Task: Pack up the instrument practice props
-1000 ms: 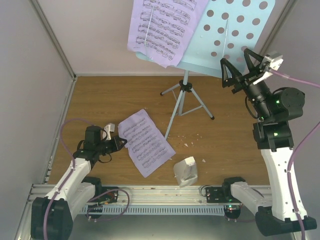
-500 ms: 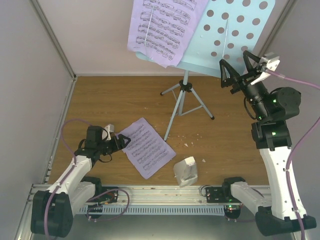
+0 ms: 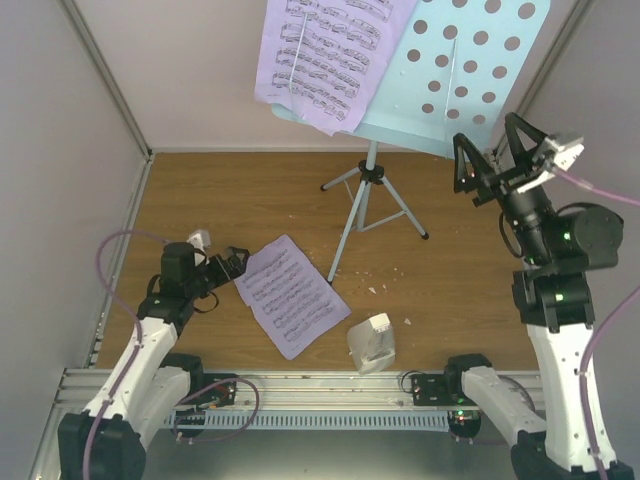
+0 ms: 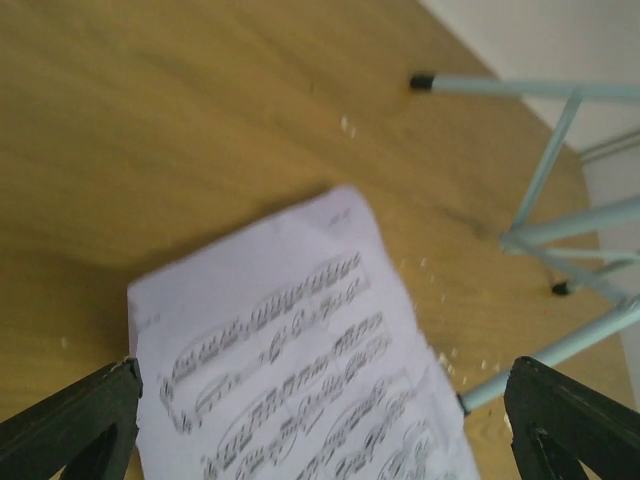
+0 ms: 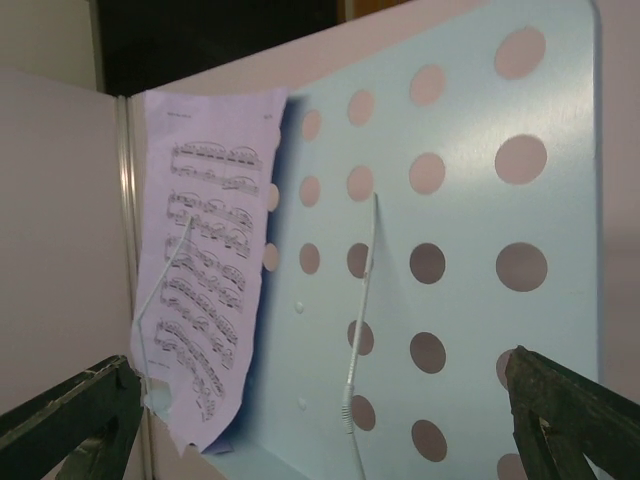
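The pale-blue music stand stands at the back on its tripod [image 3: 372,195], its hole-punched tray [image 3: 470,70] tilted toward me. One lavender sheet of music [image 3: 325,55] rests on the tray's left half. Another sheet [image 3: 290,293] lies flat on the wooden floor. The small white crumpled bag stands near the front rail. My left gripper [image 3: 228,262] is open just left of the floor sheet [image 4: 300,370], which lies below and ahead of its spread fingers [image 4: 70,420]. My right gripper [image 3: 487,135] is open and empty, facing the tray [image 5: 460,200] and the sheet on it [image 5: 205,280].
White crumbs [image 3: 385,280] are scattered on the floor near the stand's legs [image 4: 560,230]. Enclosure walls close in left, back and right. A metal rail [image 3: 300,385] runs along the near edge. A thin wire page holder [image 5: 360,300] hangs over the tray.
My left gripper has opened, let go of the floor sheet's corner and drawn back up and to the left. My right gripper has shifted right, away from the tray.
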`<action>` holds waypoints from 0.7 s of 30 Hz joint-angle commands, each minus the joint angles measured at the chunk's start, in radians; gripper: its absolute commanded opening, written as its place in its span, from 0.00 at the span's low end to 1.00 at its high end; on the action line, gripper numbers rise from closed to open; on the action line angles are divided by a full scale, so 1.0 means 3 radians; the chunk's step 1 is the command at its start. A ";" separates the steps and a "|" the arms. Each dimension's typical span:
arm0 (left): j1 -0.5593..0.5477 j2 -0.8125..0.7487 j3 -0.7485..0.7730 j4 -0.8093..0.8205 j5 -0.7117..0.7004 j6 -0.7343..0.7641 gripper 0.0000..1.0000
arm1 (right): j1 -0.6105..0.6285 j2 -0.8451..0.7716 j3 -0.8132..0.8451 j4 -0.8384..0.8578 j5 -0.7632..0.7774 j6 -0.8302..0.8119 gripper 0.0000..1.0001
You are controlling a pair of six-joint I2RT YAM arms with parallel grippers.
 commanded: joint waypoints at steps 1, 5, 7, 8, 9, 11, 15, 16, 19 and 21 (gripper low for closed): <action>0.0022 -0.0089 0.0336 0.0141 -0.0425 -0.0013 0.99 | 0.0013 -0.0223 -0.0111 0.0226 -0.0152 -0.0051 1.00; 0.0025 0.0063 0.0676 0.0297 -0.0098 0.0397 0.99 | 0.0015 -0.0013 0.0099 0.0114 -0.1127 -0.0053 0.98; 0.0023 0.0207 0.0847 0.0464 0.0192 0.0550 0.99 | 0.0029 0.0238 0.0231 0.0009 -0.1692 -0.0018 0.89; 0.0021 0.0283 0.0966 0.0503 0.0355 0.0597 0.99 | 0.0063 0.0331 0.0257 -0.0094 -0.1750 -0.0011 0.86; 0.0015 0.0368 0.1095 0.0529 0.0458 0.0630 0.98 | 0.0130 0.0396 0.0273 -0.0166 -0.1691 -0.0045 0.86; -0.0024 0.0499 0.1393 0.0610 0.0619 0.0698 0.96 | 0.0405 0.0514 0.0351 -0.0391 -0.1406 -0.0218 0.87; -0.0317 0.0708 0.1998 0.0565 0.0626 0.0947 0.88 | 0.1019 0.0862 0.0690 -0.0845 -0.0821 -0.0542 0.87; -0.0418 0.0765 0.2165 0.0545 0.0626 0.1018 0.85 | 0.1122 0.0953 0.0770 -0.0907 -0.0721 -0.0592 0.87; -0.0728 0.0879 0.2569 0.0516 0.0524 0.1177 0.79 | 0.1326 0.1110 0.0884 -0.0927 -0.0317 -0.0617 0.87; -0.0884 0.0934 0.2797 0.0515 0.0426 0.1240 0.77 | 0.1374 0.1153 0.0945 -0.0870 0.0007 -0.0553 0.87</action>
